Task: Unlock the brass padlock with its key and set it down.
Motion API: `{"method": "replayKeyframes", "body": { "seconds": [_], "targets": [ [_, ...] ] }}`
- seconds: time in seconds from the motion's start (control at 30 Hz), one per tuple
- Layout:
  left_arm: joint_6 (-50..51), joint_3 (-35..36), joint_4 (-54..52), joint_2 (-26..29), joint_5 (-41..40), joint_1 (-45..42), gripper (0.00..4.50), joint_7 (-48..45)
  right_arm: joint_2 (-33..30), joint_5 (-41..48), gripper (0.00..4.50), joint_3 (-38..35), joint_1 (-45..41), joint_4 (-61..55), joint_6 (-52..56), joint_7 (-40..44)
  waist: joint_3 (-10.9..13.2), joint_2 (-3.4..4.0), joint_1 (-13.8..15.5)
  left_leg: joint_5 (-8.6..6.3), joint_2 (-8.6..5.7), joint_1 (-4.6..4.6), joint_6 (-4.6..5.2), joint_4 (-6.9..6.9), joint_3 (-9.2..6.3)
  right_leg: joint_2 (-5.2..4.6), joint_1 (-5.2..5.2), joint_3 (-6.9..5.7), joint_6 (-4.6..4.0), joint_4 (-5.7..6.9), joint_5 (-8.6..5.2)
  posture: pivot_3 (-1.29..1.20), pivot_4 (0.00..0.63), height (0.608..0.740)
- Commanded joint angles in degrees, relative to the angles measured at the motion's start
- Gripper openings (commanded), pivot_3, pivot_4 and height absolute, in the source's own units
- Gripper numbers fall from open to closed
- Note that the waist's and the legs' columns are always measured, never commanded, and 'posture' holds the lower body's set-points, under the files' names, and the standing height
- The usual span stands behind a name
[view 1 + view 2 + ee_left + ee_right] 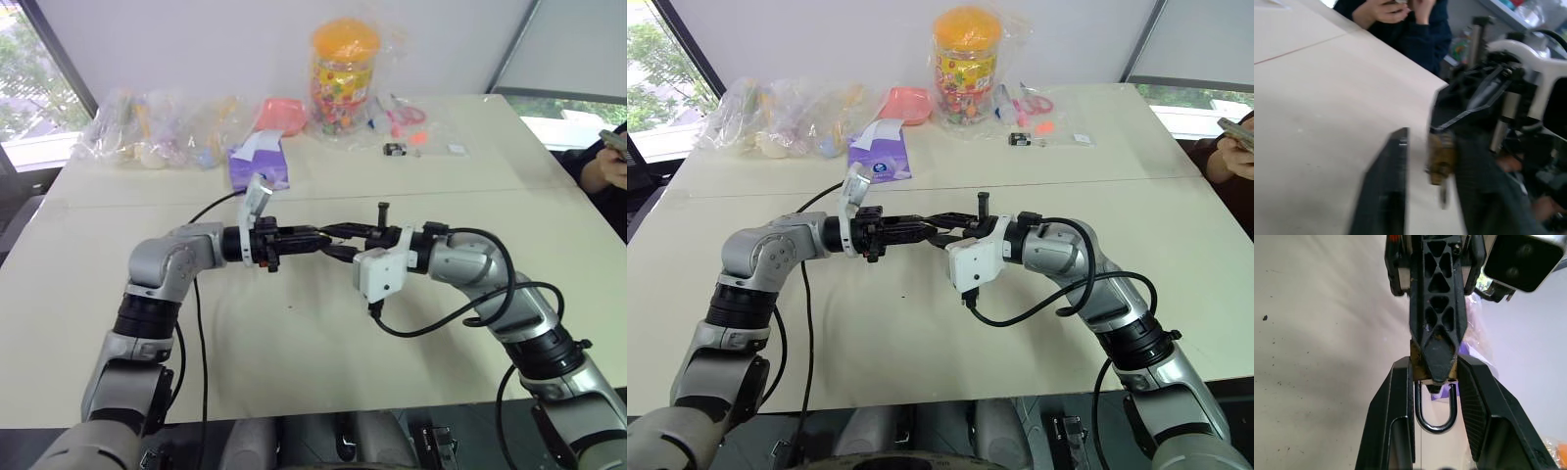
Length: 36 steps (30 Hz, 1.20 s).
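Observation:
The brass padlock point(1441, 156) hangs in mid-air over the middle of the table, with my right gripper point(1436, 363) shut on its body. Its silvery shackle point(1435, 416) points back toward my right wrist. My left gripper point(306, 238) comes in level from the left and meets the right gripper point(341, 235) tip to tip. Its fingers point(1386, 191) sit on either side of the padlock's far end, with a narrow gap on one side. A thin silvery piece point(1443, 196) sticks out of the padlock between those fingers. It is too blurred to tell whether it is the key.
Along the far edge of the table point(118, 294) lie clear bags of small items point(157, 132), a purple packet point(260, 164), a jar with an orange lid point(343, 73) and a small black item point(394, 149). A person's hands point(612, 157) are at the right edge.

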Motion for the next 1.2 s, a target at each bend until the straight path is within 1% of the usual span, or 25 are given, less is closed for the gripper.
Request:
{"method": "replayKeyframes", "body": {
  "seconds": [0.03, 0.17, 0.23, 0.27, 0.33, 0.37, 0.4, 0.43, 0.5, 0.57, 0.67, 0.7, 0.73, 0.77, 0.8, 0.83, 0.87, 0.9, 1.07, 1.2],
  "targets": [
    [0.18, 0.36, -1.16, 1.1, -0.39, 0.32, 0.02, -0.43, 0.29, 1.05, 0.69, -1.83, -1.88, -1.35, -0.37, -0.52, 0.0, 0.0, 0.0, 0.0, 0.0, 0.0, 0.0, 0.0, 0.0, 0.0, 0.0, 0.0, 0.0, 0.0, 0.0, 0.0, 0.15, 0.737],
    [-0.68, 0.28, -0.78, 1.3, 0.36, 0.06, 0.02, -0.07, 0.75, 2.22, 0.69, -2.07, -2.13, -1.46, 1.36, -0.04, 0.0, 0.0, 0.0, 0.0, 0.0, 0.0, 0.0, 0.0, 0.0, 0.0, 0.0, 0.0, 0.0, 0.0, 0.0, 0.0, 0.15, 0.737],
    [-1.34, 0.2, -0.56, 1.15, 0.82, -0.02, 0.0, 0.16, 1.18, 3.84, 1.71, -2.23, -2.13, -1.86, 3.8, 0.94, 0.0, 0.0, 0.0, 0.0, 0.0, 0.0, 0.0, 0.0, 0.0, 0.01, 0.0, 0.0, 0.0, 0.0, 0.0, 0.0, 0.15, 0.737],
    [-1.45, 0.23, -0.47, 1.14, 0.87, -0.03, 0.0, 0.21, 1.24, 5.03, 2.11, -2.27, -1.93, -2.51, 6.16, 1.99, 0.0, 0.0, -0.02, 0.0, 0.0, 0.0, 0.0, 0.0, 0.0, 0.01, 0.0, 0.0, 0.0, 0.0, 0.0, 0.0, 0.15, 0.737],
    [-1.5, 0.27, -0.41, 1.21, 0.89, -0.03, 0.0, 0.2, 1.21, 6.51, 3.13, -2.34, -1.62, -3.58, 9.41, 3.37, 0.0, 0.0, 0.0, 0.0, 0.0, 0.0, 0.0, 0.0, -0.01, 0.01, 0.0, 0.0, 0.0, 0.0, 0.0, 0.0, 0.15, 0.737],
    [-1.78, 0.2, -0.43, 1.37, 1.13, -0.03, 0.0, 0.1, 0.73, 8.7, 3.63, -2.96, -0.69, -4.81, 13.54, 4.78, 0.0, 0.0, 0.01, 0.0, 0.0, 0.0, 0.0, 0.0, -0.01, 0.01, 0.0, -0.01, 0.0, 0.0, 0.0, 0.0, 0.15, 0.737],
    [-1.99, 0.15, -0.45, 1.48, 1.33, -0.03, 0.0, 0.01, 0.37, 10.19, 4.03, -3.43, -0.05, -5.71, 16.45, 5.72, 0.0, 0.0, 0.02, 0.0, 0.0, 0.0, 0.0, 0.0, -0.02, 0.01, 0.0, -0.01, 0.0, 0.0, 0.0, 0.0, 0.15, 0.737],
    [-2.3, 0.16, -0.32, 1.74, 1.6, -0.1, 0.0, -0.27, -0.9, 14.06, 4.47, -4.99, 1.64, -7.45, 21.97, 7.75, 0.0, 0.0, 0.1, 0.0, 0.0, 0.0, 0.0, 0.0, -0.02, 0.01, 0.0, -0.01, 0.0, 0.0, 0.0, 0.0, 0.15, 0.737],
    [-2.59, 0.23, -0.02, 2.19, 1.82, -0.31, 0.0, -0.65, -2.08, 21.95, 4.47, -8.73, 3.99, -10.5, 33.09, 9.7, 0.0, 0.0, 0.47, 0.0, 0.0, -0.01, 0.0, 0.0, -0.04, -0.02, 0.02, -0.01, 0.0, 0.0, 0.0, 0.0, 0.15, 0.737],
    [-2.96, 0.02, 0.08, 2.54, 1.94, -0.43, 0.0, -0.88, -2.07, 26.86, 4.47, -11.41, 4.86, -12.35, 39.97, 9.34, 0.0, 0.0, 0.68, 0.0, -0.01, -0.02, 0.0, 0.0, -0.02, -0.06, 0.02, -0.01, 0.0, -0.02, 0.01, 0.0, 0.15, 0.737],
    [-3.34, -0.25, 0.12, 2.82, 2.13, -0.63, 0.0, -1.27, -0.34, 33.72, 3.53, -15.51, 4.81, -13.87, 49.49, 6.49, 0.0, 0.0, 0.62, 0.0, 0.0, 0.01, 0.0, 0.01, -0.02, -0.06, 0.02, -0.01, -0.02, -0.02, 0.01, 0.0, 0.15, 0.737],
    [-3.6, -0.47, 0.11, 2.89, 2.39, -0.73, 0.0, -1.53, 0.07, 35.5, 3.14, -16.27, 4.65, -14.35, 51.88, 5.84, 0.0, 0.0, 0.63, 0.0, 0.04, 0.01, 0.0, 0.01, -0.03, -0.03, 0.02, -0.01, -0.02, -0.02, 0.01, 0.0, 0.15, 0.737],
    [-3.69, -0.6, 0.06, 2.89, 2.53, -0.82, 0.0, -1.7, 0.61, 37.1, 2.54, -16.88, 4.36, -14.92, 54.2, 4.99, 0.0, 0.0, 0.65, 0.0, 0.05, 0.01, 0.0, 0.0, -0.04, -0.01, 0.02, -0.01, -0.03, -0.01, 0.0, 0.0, 0.15, 0.737],
    [-3.73, -0.71, 0.0, 2.87, 2.64, -0.91, 0.0, -1.88, 1.36, 38.6, 2.1, -17.44, 3.94, -15.47, 56.46, 3.78, 0.0, 0.0, 0.67, 0.0, 0.06, 0.02, 0.0, 0.0, -0.05, 0.02, 0.02, -0.01, -0.04, -0.01, 0.0, 0.0, 0.15, 0.737],
    [-3.79, -0.79, -0.02, 2.86, 2.76, -0.99, 0.0, -2.08, 2.02, 40.02, 1.43, -17.9, 3.46, -15.94, 58.78, 2.45, 0.0, 0.0, 0.66, 0.0, 0.07, 0.02, 0.0, -0.01, -0.06, 0.02, 0.02, 0.0, -0.04, -0.01, 0.0, 0.0, 0.15, 0.737],
    [-4.02, -0.94, -0.07, 2.83, 2.96, -1.1, 0.0, -2.25, 3.05, 41.91, 1.01, -18.51, 2.7, -16.33, 62.4, 0.6, 0.0, 0.0, 0.59, 0.0, 0.07, 0.01, 0.0, -0.02, -0.06, 0.02, 0.02, 0.0, -0.04, -0.01, 0.0, 0.0, 0.15, 0.737],
    [-4.33, -1.09, -0.1, 2.77, 3.19, -1.18, 0.0, -2.35, 3.99, 43.74, 0.34, -19.05, 2.09, -16.71, 65.55, -0.98, 0.0, 0.0, 0.61, 0.0, 0.07, 0.01, 0.0, -0.02, -0.05, 0.01, 0.01, 0.01, -0.04, -0.01, 0.0, 0.0, 0.15, 0.737],
    [-4.59, -1.21, -0.11, 2.71, 3.35, -1.25, 0.0, -2.44, 4.74, 45.42, 0.04, -19.27, 1.71, -17.32, 67.87, -2.0, 0.0, 0.0, 0.68, 0.0, 0.07, 0.01, 0.0, -0.02, -0.05, 0.01, 0.01, 0.01, -0.04, -0.01, 0.0, 0.0, 0.15, 0.737],
    [-4.33, -1.57, -1.23, 2.7, 2.48, -1.18, 0.0, -3.34, 7.57, 50.53, 0.04, -19.74, 0.28, -19.28, 74.27, -6.91, 0.0, 0.0, 0.9, 0.0, 0.05, -0.03, 0.01, -0.02, -0.05, -0.02, 0.01, 0.01, -0.03, -0.05, 0.0, 0.0, 0.15, 0.737],
    [-3.25, -1.2, -2.53, 2.79, 1.13, -1.16, 0.0, -3.92, 8.08, 51.63, 0.04, -19.05, -0.76, -18.75, 75.79, -9.04, 0.0, 0.0, 0.93, 0.0, 0.04, -0.03, 0.01, -0.02, -0.05, -0.01, 0.01, 0.01, -0.03, -0.04, 0.0, 0.0, 0.15, 0.737]
  ]
}}
